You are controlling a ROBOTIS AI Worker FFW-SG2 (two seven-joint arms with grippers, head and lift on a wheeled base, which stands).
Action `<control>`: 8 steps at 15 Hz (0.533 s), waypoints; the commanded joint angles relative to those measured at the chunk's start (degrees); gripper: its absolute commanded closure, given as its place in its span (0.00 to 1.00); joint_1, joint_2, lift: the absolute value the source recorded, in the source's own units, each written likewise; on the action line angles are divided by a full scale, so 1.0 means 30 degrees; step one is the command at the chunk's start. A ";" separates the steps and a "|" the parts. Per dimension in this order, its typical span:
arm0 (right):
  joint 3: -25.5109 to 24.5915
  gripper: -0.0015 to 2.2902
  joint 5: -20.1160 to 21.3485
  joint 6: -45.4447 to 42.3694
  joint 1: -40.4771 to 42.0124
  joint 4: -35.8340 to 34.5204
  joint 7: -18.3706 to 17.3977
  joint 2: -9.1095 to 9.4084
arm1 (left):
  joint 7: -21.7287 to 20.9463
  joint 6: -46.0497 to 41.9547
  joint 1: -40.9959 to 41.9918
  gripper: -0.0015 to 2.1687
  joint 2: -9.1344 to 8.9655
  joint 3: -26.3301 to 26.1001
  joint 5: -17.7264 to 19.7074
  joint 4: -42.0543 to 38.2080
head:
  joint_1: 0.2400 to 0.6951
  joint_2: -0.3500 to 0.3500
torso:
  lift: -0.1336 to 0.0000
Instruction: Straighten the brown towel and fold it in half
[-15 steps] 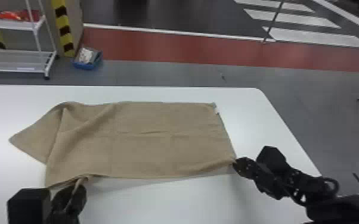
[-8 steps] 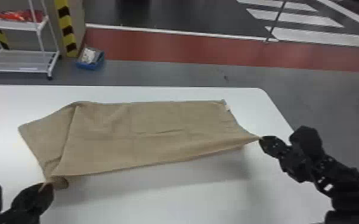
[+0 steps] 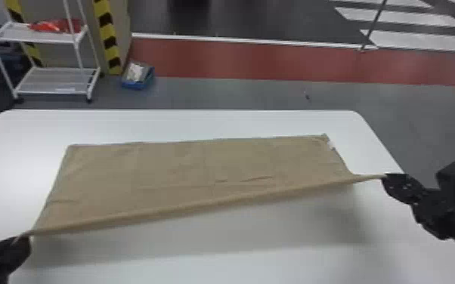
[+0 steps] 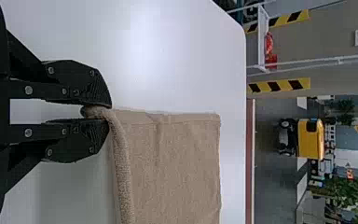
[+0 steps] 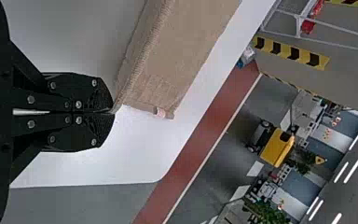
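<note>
- Towel [image 3: 200, 170] of brown cloth with a fine, nubby pile lies across the white tabletop [image 3: 200, 124], its near edge drawn between two end effectors and raised above a soft shadow.
- At one near corner, the left end effector [image 3: 22, 240] grips a thick, bunched pinch of fabric between black, ridged fingertips.
- At the opposite near corner, the right end effector [image 3: 387, 177] is closed on a thin, tapered point of cloth.
- The far edge rests nearly straight on the smooth surface; small creases mark the middle, and a pale tag [image 3: 331, 144] shows by the far right corner.
- Beyond the tabletop stand a white wire rack [image 3: 45, 36] bearing red items [image 3: 54, 25], a yellow-and-black striped strip [image 3: 107, 34] and, on the grey floor, a blue box [image 3: 138, 81].
</note>
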 commanded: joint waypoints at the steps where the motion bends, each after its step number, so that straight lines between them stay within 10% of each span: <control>1: -0.0105 0.88 -0.0028 -0.0393 0.0698 -0.0298 0.0393 0.0109 | -0.0416 0.0614 -0.0131 0.46 -0.0002 0.0546 0.0162 0.0028 | 1.00 0.36 | 0.08; 8: -0.0046 0.88 0.0177 0.0368 0.0991 -0.1997 0.1595 0.0724 | -0.3053 0.2431 -0.1655 0.46 -0.0031 0.2362 0.0045 -0.0675 | 1.00 0.45 | 0.08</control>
